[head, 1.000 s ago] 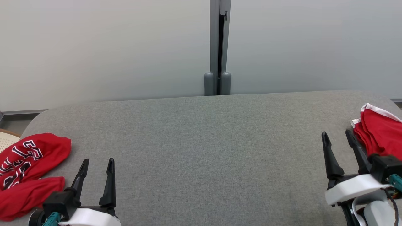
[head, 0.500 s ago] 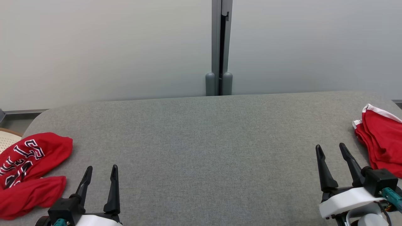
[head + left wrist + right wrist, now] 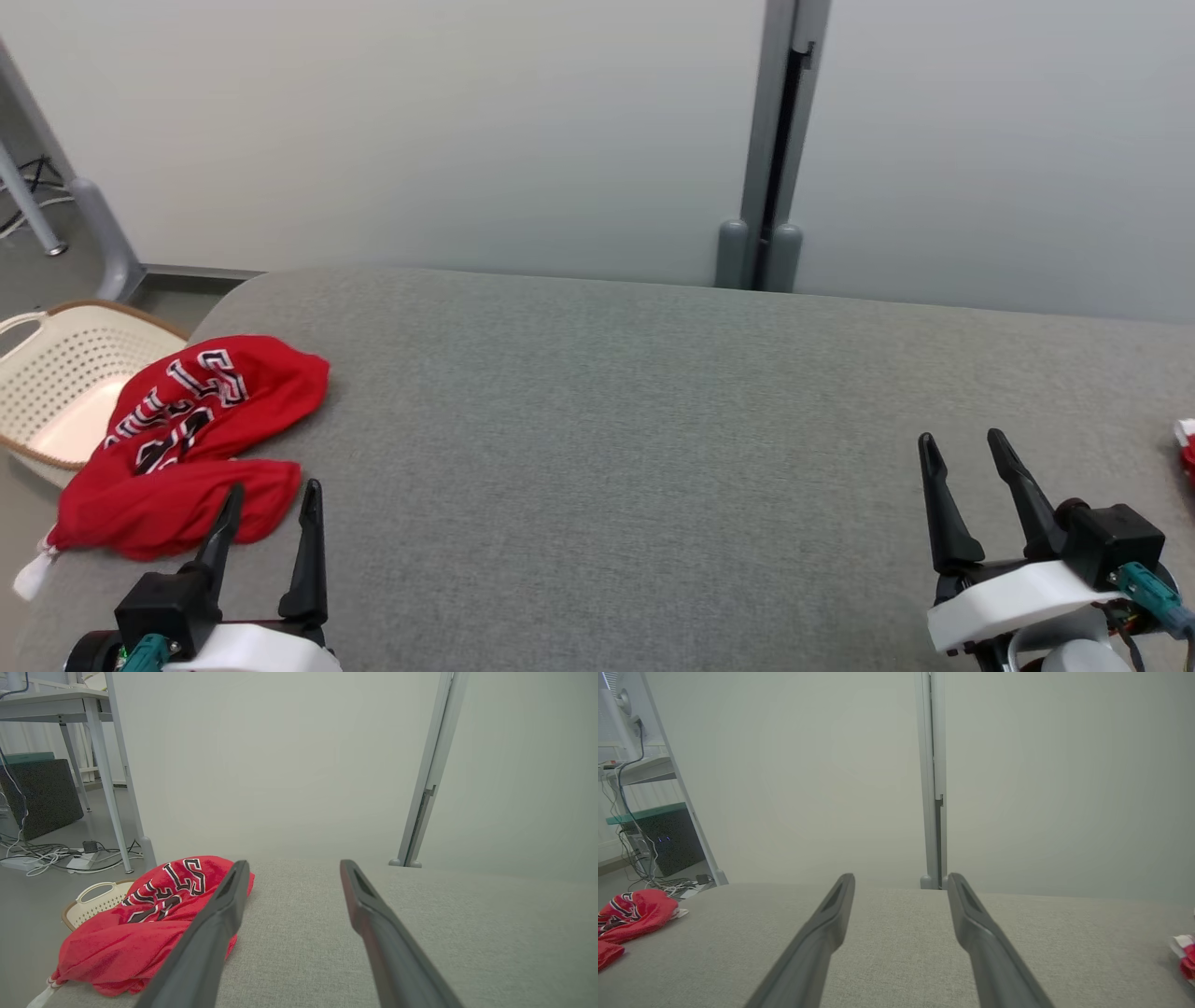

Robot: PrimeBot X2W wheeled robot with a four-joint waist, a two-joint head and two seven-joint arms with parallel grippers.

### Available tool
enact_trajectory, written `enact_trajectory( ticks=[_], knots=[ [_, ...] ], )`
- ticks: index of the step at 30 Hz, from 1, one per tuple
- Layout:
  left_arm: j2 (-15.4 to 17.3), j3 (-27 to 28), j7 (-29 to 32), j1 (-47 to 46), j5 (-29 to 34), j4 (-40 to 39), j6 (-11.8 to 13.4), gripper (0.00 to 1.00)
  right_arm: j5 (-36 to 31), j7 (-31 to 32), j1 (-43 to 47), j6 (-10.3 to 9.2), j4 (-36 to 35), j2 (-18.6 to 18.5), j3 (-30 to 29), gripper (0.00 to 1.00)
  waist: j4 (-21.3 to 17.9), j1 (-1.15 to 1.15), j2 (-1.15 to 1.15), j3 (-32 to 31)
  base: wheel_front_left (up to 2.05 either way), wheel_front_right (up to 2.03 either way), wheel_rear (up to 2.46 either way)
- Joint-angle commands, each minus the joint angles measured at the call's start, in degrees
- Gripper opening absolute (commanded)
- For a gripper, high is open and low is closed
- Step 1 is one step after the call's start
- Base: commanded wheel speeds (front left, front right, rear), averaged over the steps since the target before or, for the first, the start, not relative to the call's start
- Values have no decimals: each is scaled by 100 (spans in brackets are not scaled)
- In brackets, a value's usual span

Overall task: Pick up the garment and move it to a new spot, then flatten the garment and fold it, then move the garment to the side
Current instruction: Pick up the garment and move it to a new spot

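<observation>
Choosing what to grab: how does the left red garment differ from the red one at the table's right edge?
The left garment is a whole crumpled heap; the right garment is cut off by the frame. The left garment bears black-and-white lettering; the right garment shows white trim. The left garment lies beside the left gripper; the right garment apart from the right gripper. Both are red, on the table.

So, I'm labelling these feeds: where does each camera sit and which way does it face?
Head view: on the head, facing forward and down over the grey table; left end effector and right end effector at the bottom corners.
Left wrist view: on the left wrist, along its open fingers toward the red garment.
Right wrist view: on the right wrist, along its open fingers toward the wall.
Shared: all three show the red garment.
</observation>
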Motion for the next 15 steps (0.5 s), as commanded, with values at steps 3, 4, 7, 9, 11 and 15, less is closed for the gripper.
enact_trajectory(
  ticks=[3,4,7,9,11,15],
  knots=[
    [104,87,75,-80,-29,-56,68,100,41,-8,11,-2,-8,57,36,100,713,0,0,21,0,0,0],
    [124,108,81,-64,-33,-74,83,100,45,-7,-9,-2,0,73,59,100,842,0,0,27,0,0,0],
    [164,155,147,-27,-55,-132,125,100,59,-8,-66,-2,-3,117,103,100,1216,0,0,54,0,0,0],
    [151,151,170,59,-32,-202,197,100,80,-8,-90,-2,1,141,139,100,1429,0,0,68,0,0,0],
    [168,173,211,111,-29,-275,257,100,99,-7,-100,-2,1,155,160,100,1600,0,0,78,0,0,0],
    [230,273,260,144,-130,-388,296,100,111,-8,-166,-2,-13,192,254,100,1759,0,0,145,0,0,0]
  ],
)
